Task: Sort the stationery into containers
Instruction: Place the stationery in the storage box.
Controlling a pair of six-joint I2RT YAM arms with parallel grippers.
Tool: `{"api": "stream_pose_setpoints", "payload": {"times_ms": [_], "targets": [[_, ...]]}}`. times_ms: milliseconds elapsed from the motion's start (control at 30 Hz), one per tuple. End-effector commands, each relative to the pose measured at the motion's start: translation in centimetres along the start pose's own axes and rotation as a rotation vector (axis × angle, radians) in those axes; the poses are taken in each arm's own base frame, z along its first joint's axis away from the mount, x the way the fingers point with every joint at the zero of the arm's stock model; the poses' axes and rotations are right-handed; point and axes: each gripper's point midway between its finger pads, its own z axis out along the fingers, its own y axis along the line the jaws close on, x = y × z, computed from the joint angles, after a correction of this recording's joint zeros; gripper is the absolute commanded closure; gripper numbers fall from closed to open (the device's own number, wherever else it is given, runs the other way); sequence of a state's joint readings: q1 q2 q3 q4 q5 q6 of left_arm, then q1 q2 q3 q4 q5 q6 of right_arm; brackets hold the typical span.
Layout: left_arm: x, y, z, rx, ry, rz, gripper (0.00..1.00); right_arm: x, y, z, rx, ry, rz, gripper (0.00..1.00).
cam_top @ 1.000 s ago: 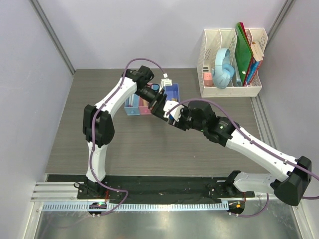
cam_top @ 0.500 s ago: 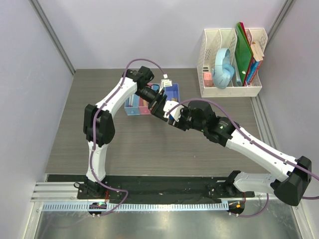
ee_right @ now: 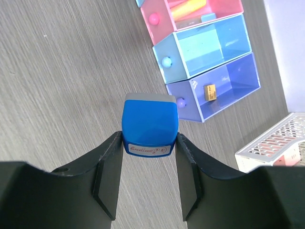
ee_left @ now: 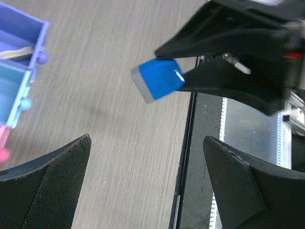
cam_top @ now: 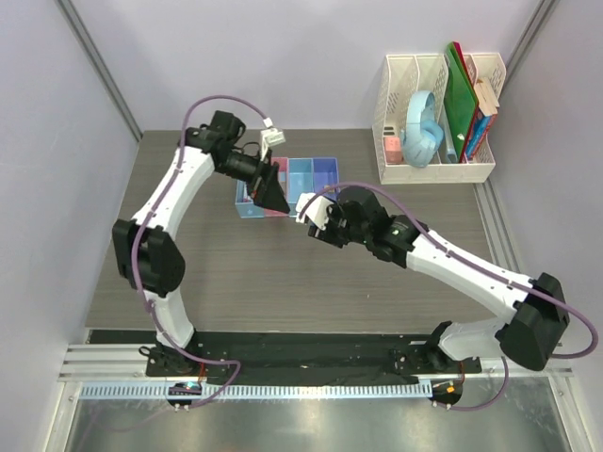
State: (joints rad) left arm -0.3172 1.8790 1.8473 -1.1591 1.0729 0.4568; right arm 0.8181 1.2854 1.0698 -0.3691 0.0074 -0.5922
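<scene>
**Blue rectangular piece** (ee_right: 150,125) held above the table, on the near side of the row of bins (ee_right: 177,50). The piece is a short, glossy blue block with a grey cap at its far end and a small printed label on the face nearest the wrist. Its long axis runs out along the fingers, so the grey end leads. It is lifted clear of the wood-grain table (cam_top: 188,264) and touches nothing but the pads.

**Right gripper** (ee_right: 149,141) is partly closed on the piece, one finger pressed flat to each side face. From these fingertips the row lies ahead and to the right in the wrist view. The purple-blue bin (ee_right: 185,98) is the closest compartment, the light blue bin (ee_right: 167,51) is next, and the pink bin (ee_right: 153,12) is farther along. The row's long axis runs across the line of approach, so the drop probably calls for a short reach forward over the near wall.

**Contents of the row.** A small beige block (ee_right: 208,92) lies in the purple-blue bin, and a yellow marker (ee_right: 188,8) lies in the pink bin.

**Left gripper** (ee_left: 146,143) hovers beside the row with its jaws spread wide and nothing between them. It is the nearer arm to the bins but carries nothing, so delivery falls to the right arm.
</scene>
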Motion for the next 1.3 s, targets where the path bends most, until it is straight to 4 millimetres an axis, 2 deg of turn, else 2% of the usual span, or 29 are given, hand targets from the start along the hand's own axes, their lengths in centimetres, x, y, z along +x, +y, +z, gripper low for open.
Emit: {"api": "stream_pose_setpoints", "payload": {"times_ms": [0,67,100,133,167,200,267,300,367,400,433,467,500,533,600,833,1000,1267], "targets": [[0.2,-0.7,-3.1,-0.072,-0.059,0.024,0.00,-3.1,-3.0,0.9,0.086,-0.064,-0.038,0.69],[1.2,-0.1,-4.1,-0.122,-0.058,0.019,0.00,-3.5,-3.9,2.0,0.095,-0.052,-0.045,0.69],[2.3,-0.4,-4.3,-0.138,-0.051,0.010,0.00,-3.8,-4.3,2.3,0.099,-0.055,-0.048,0.69],[3.0,0.3,-4.6,-0.182,-0.036,0.006,0.00,-3.7,-4.5,2.9,0.098,-0.046,-0.051,0.69],[3.5,0.3,-4.8,-0.199,-0.033,0.018,0.00,-4.7,-5.3,3.0,0.114,-0.062,-0.054,0.69],[4.9,0.6,-4.5,-0.209,-0.014,-0.004,0.00,-4.1,-5.6,4.1,0.113,-0.038,-0.055,0.69],[5.9,0.8,-5.0,-0.263,0.002,0.003,0.00,-5.2,-6.6,4.7,0.126,-0.052,-0.058,0.69],[6.9,0.8,-4.8,-0.265,0.015,-0.019,0.00,-4.5,-6.8,5.9,0.123,-0.026,-0.056,0.69],[7.6,0.9,-5.2,-0.302,0.022,-0.025,0.00,-5.4,-8.0,6.6,0.139,-0.038,-0.053,0.69],[8.1,1.2,-5.1,-0.321,0.022,-0.049,0.00,-5.1,-8.8,7.0,0.148,-0.030,-0.045,0.69],[8.2,1.3,-5.5,-0.347,0.019,-0.044,0.00,-4.6,-8.7,8.2,0.135,-0.014,-0.037,0.69],[8.5,1.4,-5.7,-0.367,0.020,-0.045,0.00,-5.2,-9.6,8.4,0.147,-0.025,-0.032,0.69],[9.0,1.7,-5.6,-0.382,0.018,-0.059,0.00,-5.1,-9.9,8.8,0.149,-0.024,-0.029,0.69],[9.2,1.8,-5.8,-0.403,0.015,-0.067,0.00,-4.3,-10.1,9.9,0.143,-0.003,-0.019,0.69],[9.9,1.7,-6.0,-0.423,0.015,-0.071,0.00,-4.5,-11.1,10.5,0.154,-0.006,-0.009,0.69],[10.7,1.2,-6.5,-0.442,0.030,-0.072,0.00,-2.2,-13.3,13.5,0.162,0.041,0.033,0.69],[10.6,1.1,-6.6,-0.443,0.028,-0.073,0.00,-0.7,-13.4,15.2,0.123,0.049,0.058,0.70],[10.7,0.8,-6.5,-0.431,0.026,-0.073,0.00,-0.4,-13.4,16.2,0.111,0.061,0.065,0.71]]}}
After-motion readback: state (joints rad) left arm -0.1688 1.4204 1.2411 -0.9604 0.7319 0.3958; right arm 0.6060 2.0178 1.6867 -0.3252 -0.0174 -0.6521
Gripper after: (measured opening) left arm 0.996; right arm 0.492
